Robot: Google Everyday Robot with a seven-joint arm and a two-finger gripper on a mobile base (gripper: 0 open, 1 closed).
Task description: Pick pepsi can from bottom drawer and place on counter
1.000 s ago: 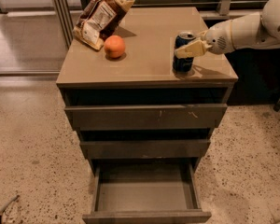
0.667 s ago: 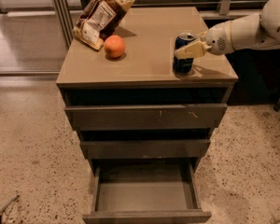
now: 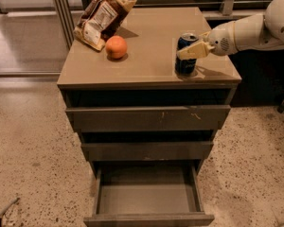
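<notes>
The pepsi can (image 3: 184,66) stands upright on the counter (image 3: 146,37), near its right front corner. The gripper (image 3: 186,51) is at the can, but I cannot tell whether it is clamped or loose.

Dim indoor light from left; end effector (image 3: 186,50) at pepsi can (image 3: 184,66) shadows counter (image 3: 146,56)

Cream gripper (image 3: 186,50) at the dark blue pepsi can (image 3: 184,66) on the tan counter (image 3: 149,39).
</notes>
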